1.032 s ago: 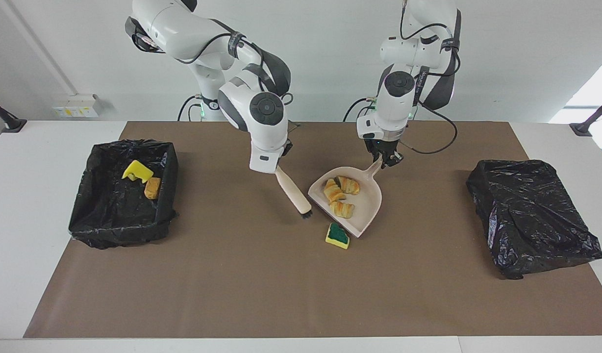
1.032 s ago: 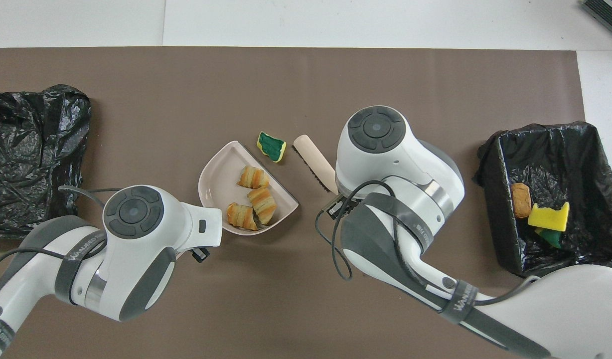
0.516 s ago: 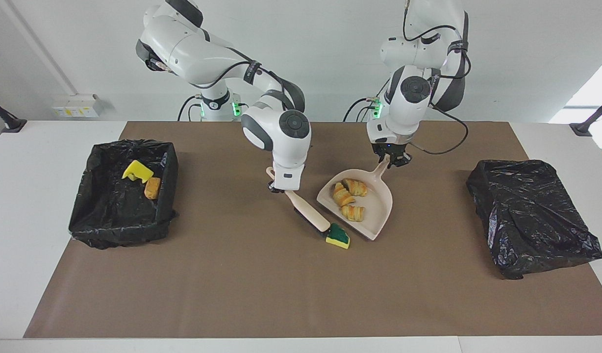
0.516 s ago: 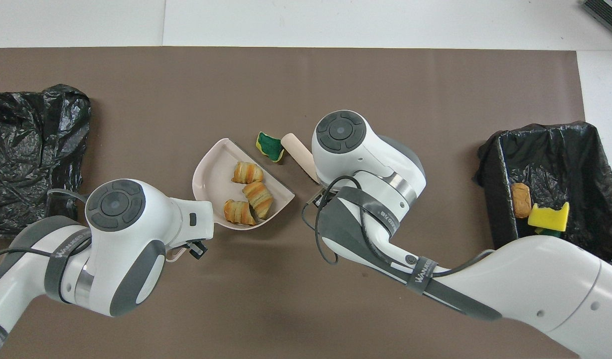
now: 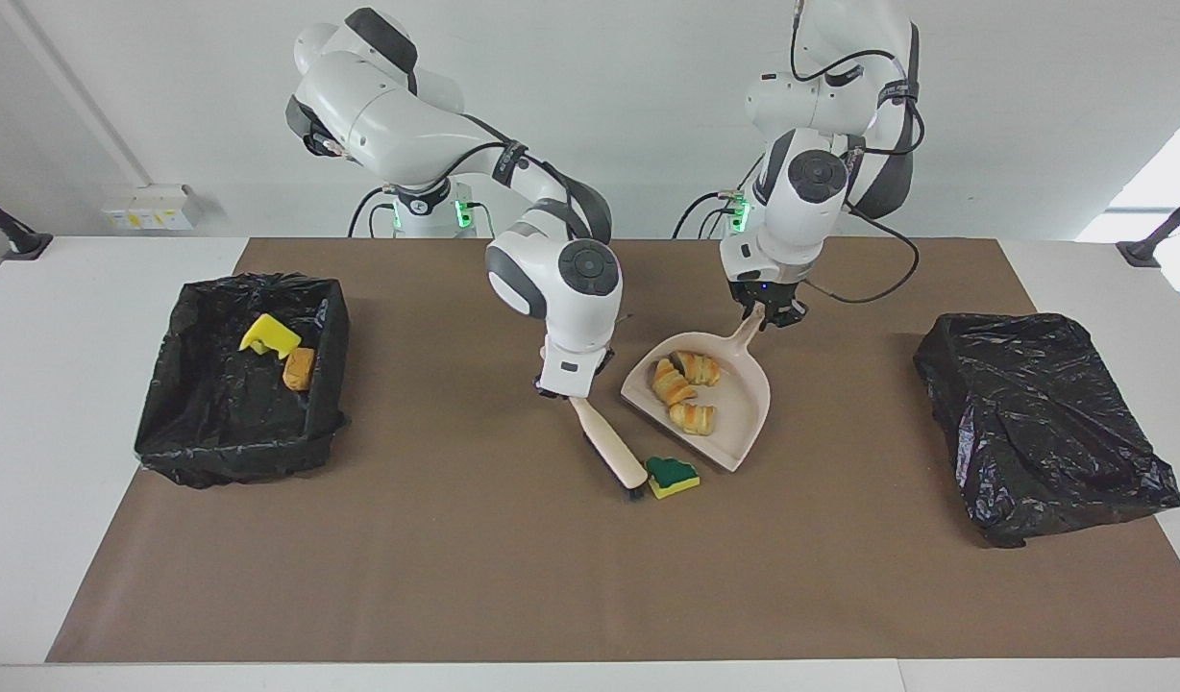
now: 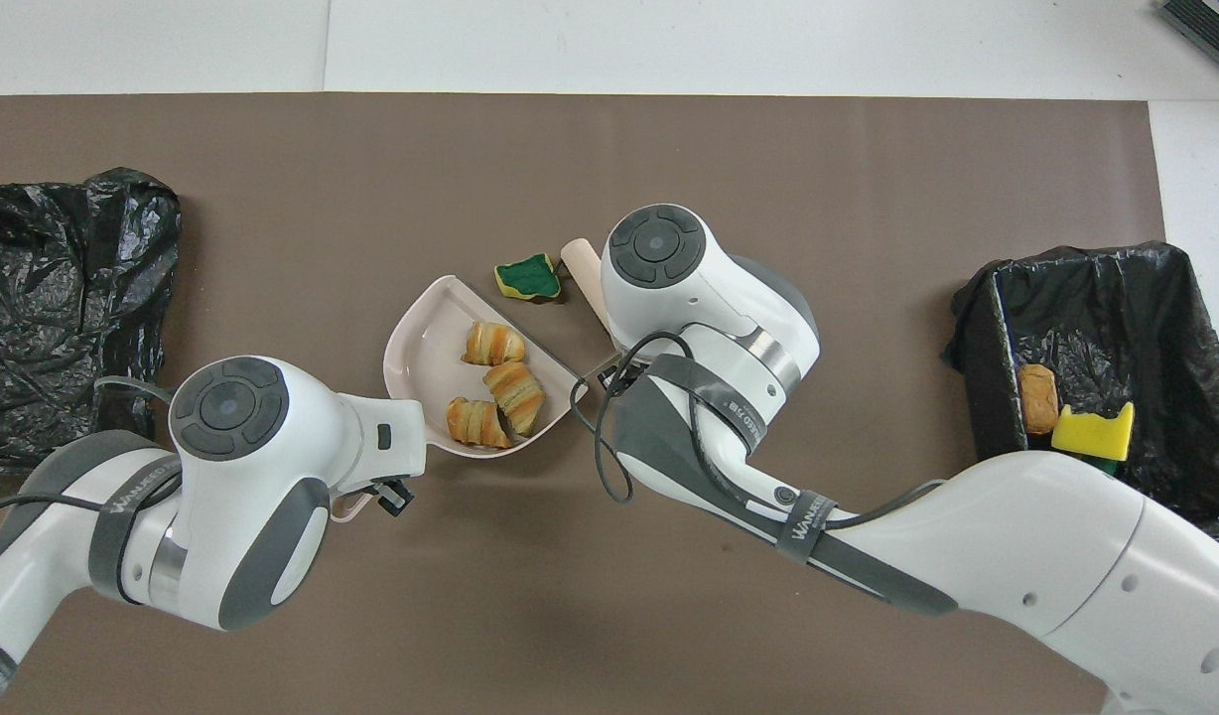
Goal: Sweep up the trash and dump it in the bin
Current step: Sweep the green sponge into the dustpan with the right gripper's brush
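Observation:
My left gripper [image 5: 768, 317] is shut on the handle of the beige dustpan [image 5: 739, 423], which rests on the brown mat and holds three croissant-like pieces [image 5: 688, 392]. My right gripper [image 5: 569, 386] is shut on the handle of the beige brush [image 5: 609, 447]. The bristle end of the brush touches a green-backed yellow sponge piece [image 5: 672, 475]. That piece lies on the mat just outside the dustpan's open edge. In the overhead view the sponge piece [image 6: 527, 278], the brush [image 6: 578, 266], the dustpan [image 6: 421, 333] and the croissant pieces [image 6: 500, 382] show; the arms' wrists hide both grippers.
An open black-lined bin [image 5: 234, 432] at the right arm's end of the table holds a yellow sponge piece [image 5: 268, 334] and a bread piece [image 5: 299, 368]; it also shows in the overhead view [image 6: 1096, 288]. A crumpled black bag [image 5: 1042, 423] lies at the left arm's end.
My right arm swung the brush down to the sponge piece and pushed it; the piece turned and slid a little. The dustpan shifted a little toward the left arm's end, then held still.

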`<action>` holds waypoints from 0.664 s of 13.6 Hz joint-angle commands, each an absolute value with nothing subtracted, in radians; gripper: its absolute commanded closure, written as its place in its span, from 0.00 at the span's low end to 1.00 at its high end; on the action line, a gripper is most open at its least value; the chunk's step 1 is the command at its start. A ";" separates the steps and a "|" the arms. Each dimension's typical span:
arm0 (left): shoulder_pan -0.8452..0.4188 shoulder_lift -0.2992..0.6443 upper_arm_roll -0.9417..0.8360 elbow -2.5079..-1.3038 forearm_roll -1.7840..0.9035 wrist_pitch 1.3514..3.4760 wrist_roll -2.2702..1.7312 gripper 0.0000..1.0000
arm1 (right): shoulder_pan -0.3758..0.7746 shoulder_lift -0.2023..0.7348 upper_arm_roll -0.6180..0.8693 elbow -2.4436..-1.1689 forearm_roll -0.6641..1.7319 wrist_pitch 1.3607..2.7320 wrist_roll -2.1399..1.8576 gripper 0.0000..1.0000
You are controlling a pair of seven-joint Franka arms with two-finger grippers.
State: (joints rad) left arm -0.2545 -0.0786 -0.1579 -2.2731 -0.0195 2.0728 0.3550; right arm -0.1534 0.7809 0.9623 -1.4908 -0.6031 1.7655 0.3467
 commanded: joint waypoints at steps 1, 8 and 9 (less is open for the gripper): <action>-0.253 -0.100 -0.158 -2.284 -0.032 2.053 0.356 1.00 | -0.153 0.784 1.002 -1.520 -0.543 1.726 0.373 1.00; -0.256 -0.094 -0.160 -2.284 -0.032 2.000 0.357 1.00 | -0.261 0.779 1.129 -1.519 -0.370 1.620 0.265 1.00; -0.256 -0.095 -0.160 -2.284 -0.032 1.991 0.360 1.00 | -0.291 0.778 1.156 -1.519 -0.324 1.615 0.267 1.00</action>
State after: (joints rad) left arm -0.2546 -0.0774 -0.1599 -2.2789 -0.0196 2.0194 0.3551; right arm -0.2269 0.7808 1.0982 -1.5042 -0.3937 1.6296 0.2932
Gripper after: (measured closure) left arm 0.687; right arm 0.744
